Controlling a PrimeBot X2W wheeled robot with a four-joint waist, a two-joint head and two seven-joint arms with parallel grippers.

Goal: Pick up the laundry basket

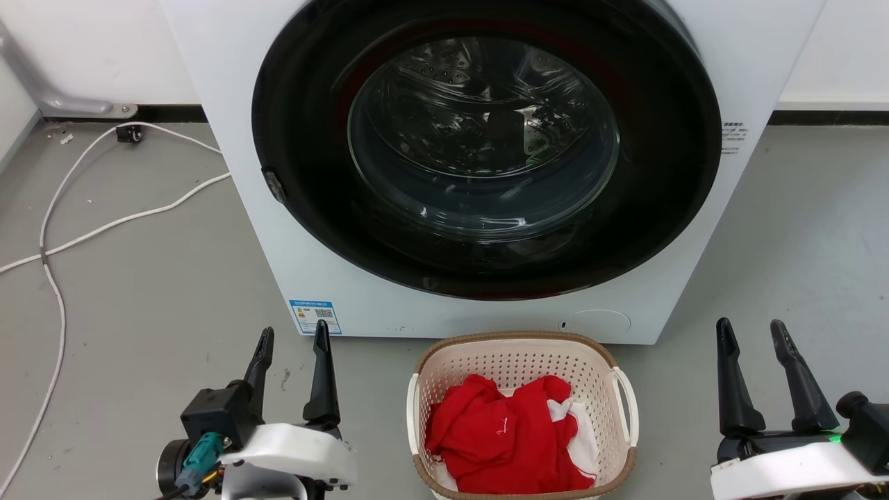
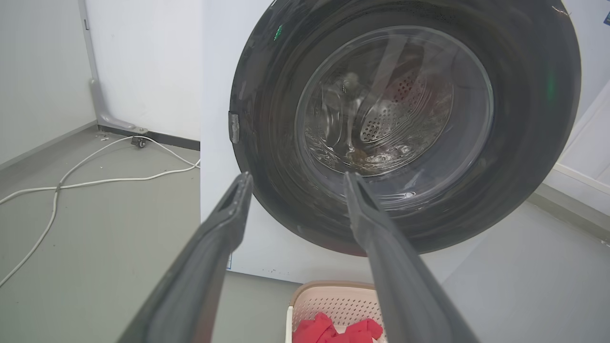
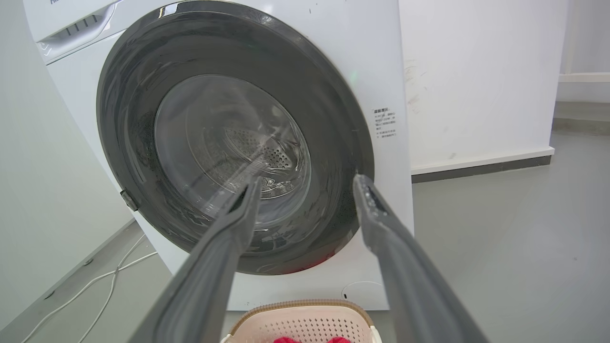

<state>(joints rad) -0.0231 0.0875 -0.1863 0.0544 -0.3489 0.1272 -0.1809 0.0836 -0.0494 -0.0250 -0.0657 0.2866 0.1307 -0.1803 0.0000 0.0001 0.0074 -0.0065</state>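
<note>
The laundry basket stands upright on the grey floor, just in front of the white washer and a little to the right of its middle. The basket's far rim is near the washer's base; whether the two touch cannot be told. A crumpled red garment fills most of the basket, with a white cloth beneath it on the right side. The two white loop handles hang at the basket's short sides, and nothing grips them.

The left gripper hovers above the floor well to the left of the basket, its two dark fingers spread apart and holding nothing. In the left wrist view the fingers frame the washer's round dark door, with the basket's rim low between them. The right gripper hovers well to the right of the basket, likewise parted and empty. The right wrist view has its fingers pointing at the door, which is shut, and the basket's brown rim lies at the bottom edge.

A white cable trails across the floor from its back-left edge, by the wall, towards the washer's left side. A small blue label sits at the washer's lower left front corner.
</note>
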